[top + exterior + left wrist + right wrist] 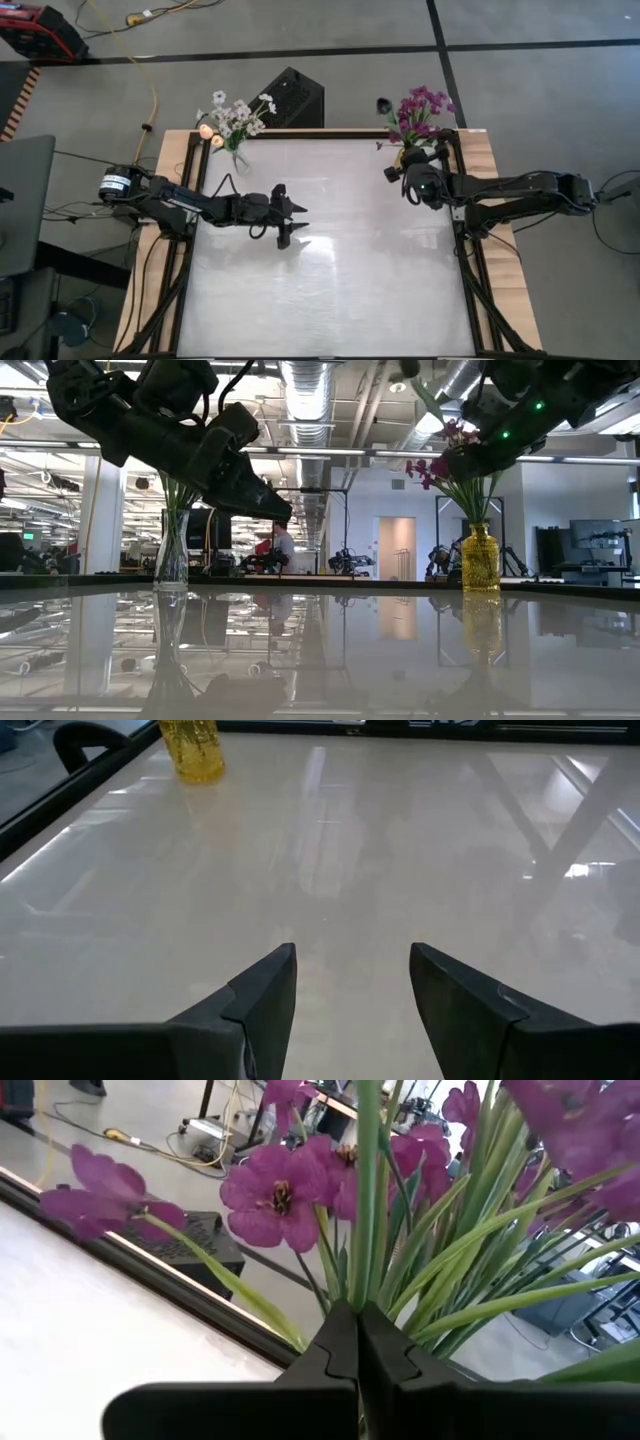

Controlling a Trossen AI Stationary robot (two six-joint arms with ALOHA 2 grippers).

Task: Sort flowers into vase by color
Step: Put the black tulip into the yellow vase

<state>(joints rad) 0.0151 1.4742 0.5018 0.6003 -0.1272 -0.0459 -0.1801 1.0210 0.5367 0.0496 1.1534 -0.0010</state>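
- The right gripper (357, 1342) is hovering over the yellow vase (480, 559) at about two o'clock on the surface (330, 250), its fingers pinched closed on a green stem (366, 1190) among the purple flowers (422, 110).
- That stem is standing upright between the fingers, probably so it drops straight into the vase mouth; whether it has already seated I cannot tell.
- The dark bud (383, 104) is showing just beside the purple blooms, at their ten o'clock side.
- The white flowers (236, 113) and peach buds (207, 131) are sitting in the clear vase (172, 550) at about eleven o'clock, well apart from the purple bunch, keeping the colours separate.
- The left gripper (352, 982) is waiting above bare surface left of centre, its fingers spread open and holding nothing.
- No loose flowers are lying on the surface, so the sorting looks nearly finished.
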